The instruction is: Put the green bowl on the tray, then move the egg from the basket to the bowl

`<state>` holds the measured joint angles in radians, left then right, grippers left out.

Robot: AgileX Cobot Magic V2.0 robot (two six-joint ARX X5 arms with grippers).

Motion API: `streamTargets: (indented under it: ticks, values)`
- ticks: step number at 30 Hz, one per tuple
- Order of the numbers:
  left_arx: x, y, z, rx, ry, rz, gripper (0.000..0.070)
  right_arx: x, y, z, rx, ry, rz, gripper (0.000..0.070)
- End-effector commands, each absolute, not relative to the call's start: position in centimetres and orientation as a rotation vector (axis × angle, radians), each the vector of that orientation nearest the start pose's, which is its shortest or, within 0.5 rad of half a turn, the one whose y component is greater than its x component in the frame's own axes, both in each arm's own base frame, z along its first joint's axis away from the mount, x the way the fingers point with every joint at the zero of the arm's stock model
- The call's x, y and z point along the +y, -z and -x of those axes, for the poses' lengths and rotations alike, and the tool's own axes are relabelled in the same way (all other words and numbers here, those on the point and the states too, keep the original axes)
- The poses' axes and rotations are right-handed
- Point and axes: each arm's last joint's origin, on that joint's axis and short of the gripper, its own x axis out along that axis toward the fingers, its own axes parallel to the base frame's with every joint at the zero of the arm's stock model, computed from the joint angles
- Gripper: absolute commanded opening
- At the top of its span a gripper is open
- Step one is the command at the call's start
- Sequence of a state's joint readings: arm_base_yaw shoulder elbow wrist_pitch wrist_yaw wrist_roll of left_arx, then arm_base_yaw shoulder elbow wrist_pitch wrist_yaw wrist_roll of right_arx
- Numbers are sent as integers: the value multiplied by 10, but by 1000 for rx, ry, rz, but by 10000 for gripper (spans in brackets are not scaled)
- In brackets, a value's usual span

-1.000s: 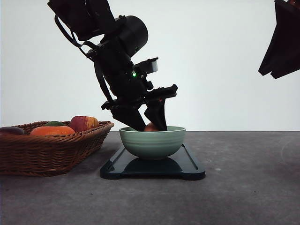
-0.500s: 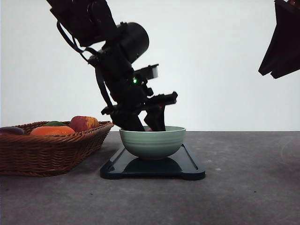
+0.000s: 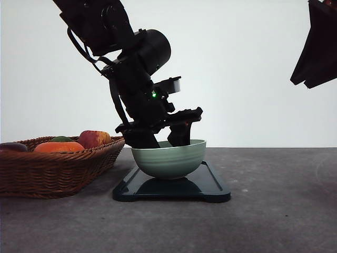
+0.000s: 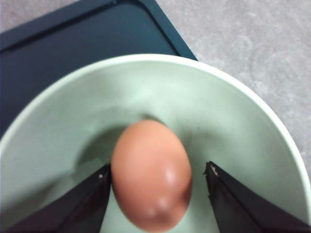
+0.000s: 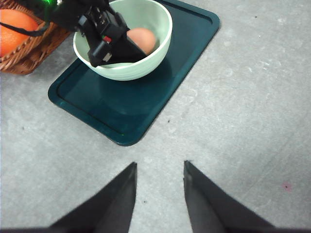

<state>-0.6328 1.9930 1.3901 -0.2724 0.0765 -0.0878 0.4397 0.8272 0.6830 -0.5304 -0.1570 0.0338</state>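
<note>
From the front: one green bowl (image 3: 168, 159) sits on one tray (image 3: 171, 186), and it looks tipped, its left rim lower than its right. My left gripper (image 3: 163, 138) reaches down into it, tips hidden behind the rim. One basket (image 3: 55, 164) stands just left of the tray on the bench (image 3: 274, 211), holding an orange fruit (image 3: 59, 147), a red-yellow apple (image 3: 94, 138), something green and something dark at the edge; I count four. My right arm hangs high at the right.

Left wrist camera: one egg (image 4: 150, 175) inside the bowl, between my two jaws. The left jaw sits at the shell's edge, the right jaw stands clear with a gap, so these jaws are parted.

Right wrist camera: my right gripper (image 5: 159, 194) hovers over bare bench, jaws spread, holding nothing. Bowl, egg and tray lie beyond, the basket's corner beside them.
</note>
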Motion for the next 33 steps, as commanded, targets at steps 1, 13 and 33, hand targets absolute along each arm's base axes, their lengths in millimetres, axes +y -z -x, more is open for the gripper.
streamTargets:
  ticks: [1,13,33]
  values:
    - [-261,-183,-345,892,625,-163,392,78,-263,-151,682,-566,56,186]
    - [-259,-241,-344,1023,596,-193,391,78,-263,-151,681,-566,57,186]
    - [-139,-262,-215,799,545,-43,392,76,-259,-148,728,-562,64,187]
